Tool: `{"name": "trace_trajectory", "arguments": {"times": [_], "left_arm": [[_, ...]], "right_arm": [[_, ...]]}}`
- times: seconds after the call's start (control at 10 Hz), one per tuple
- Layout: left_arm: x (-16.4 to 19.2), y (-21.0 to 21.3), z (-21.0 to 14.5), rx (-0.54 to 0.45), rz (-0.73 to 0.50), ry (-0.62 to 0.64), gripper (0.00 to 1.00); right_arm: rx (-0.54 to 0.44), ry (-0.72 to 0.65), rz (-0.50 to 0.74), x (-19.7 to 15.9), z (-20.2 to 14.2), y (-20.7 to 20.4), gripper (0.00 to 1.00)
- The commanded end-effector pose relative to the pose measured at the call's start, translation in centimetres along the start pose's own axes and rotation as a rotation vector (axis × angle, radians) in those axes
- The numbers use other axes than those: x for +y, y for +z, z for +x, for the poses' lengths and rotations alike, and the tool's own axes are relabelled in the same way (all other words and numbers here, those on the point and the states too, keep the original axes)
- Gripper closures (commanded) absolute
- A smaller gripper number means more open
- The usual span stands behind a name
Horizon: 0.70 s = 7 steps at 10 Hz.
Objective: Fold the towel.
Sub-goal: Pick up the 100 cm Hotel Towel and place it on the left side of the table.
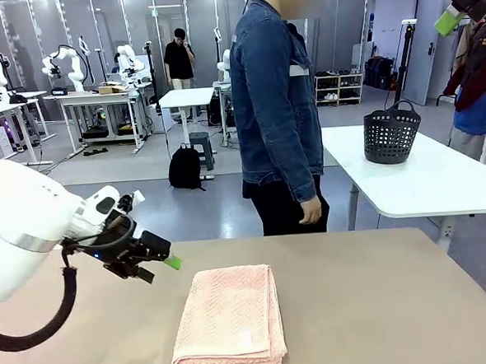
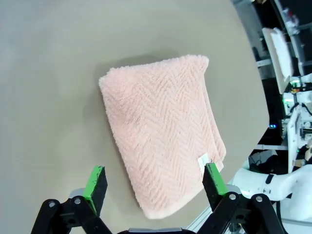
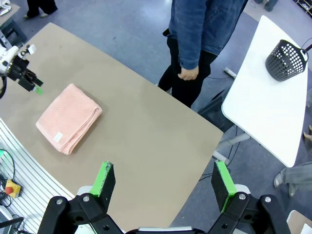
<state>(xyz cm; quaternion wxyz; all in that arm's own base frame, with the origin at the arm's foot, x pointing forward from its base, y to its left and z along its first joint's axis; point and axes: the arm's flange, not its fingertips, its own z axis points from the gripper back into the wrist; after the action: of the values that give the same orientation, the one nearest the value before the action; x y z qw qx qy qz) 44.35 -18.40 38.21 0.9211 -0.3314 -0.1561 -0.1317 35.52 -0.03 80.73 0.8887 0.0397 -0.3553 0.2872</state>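
Observation:
The salmon-pink towel (image 1: 232, 319) lies folded into a thick rectangle on the tan table (image 1: 383, 305), near its front edge. A small white tag (image 2: 203, 161) shows on its top layer. My left gripper (image 1: 159, 268) hovers just left of the towel, above the table, open and holding nothing. From the left wrist the towel (image 2: 163, 131) lies below and beyond the open gripper (image 2: 155, 183). My right gripper (image 1: 452, 16) is raised high at the upper right. The right wrist looks down past the open, unloaded gripper (image 3: 163, 180) at the towel (image 3: 68, 117) far below.
A person in a denim jacket (image 1: 275, 106) stands at the table's far edge, one hand (image 3: 187, 73) hanging by the thigh. A dark perforated basket (image 1: 391, 133) sits on a white table (image 1: 424, 179) behind to the right.

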Motion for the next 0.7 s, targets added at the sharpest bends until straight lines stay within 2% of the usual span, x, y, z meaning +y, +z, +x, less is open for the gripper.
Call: {"name": "trace_trajectory", "arguments": {"times": [0.0, 0.4, 0.6], "left_arm": [[1.4, -3.6, 0.6, -0.012, -0.046, 0.0, 0.0], [4.4, -7.7, -1.9, -0.012, -0.119, 0.104, 0.0], [5.2, -9.0, -3.5, -0.008, -0.208, 0.159, 0.0]], "right_arm": [[0.003, -0.003, -0.003, 0.0, -0.1, 0.0, 0.0], [0.003, -0.003, -0.003, 0.0, -0.1, 0.0, 0.0], [0.003, -0.003, -0.003, 0.0, -0.1, 0.0, 0.0]]}}
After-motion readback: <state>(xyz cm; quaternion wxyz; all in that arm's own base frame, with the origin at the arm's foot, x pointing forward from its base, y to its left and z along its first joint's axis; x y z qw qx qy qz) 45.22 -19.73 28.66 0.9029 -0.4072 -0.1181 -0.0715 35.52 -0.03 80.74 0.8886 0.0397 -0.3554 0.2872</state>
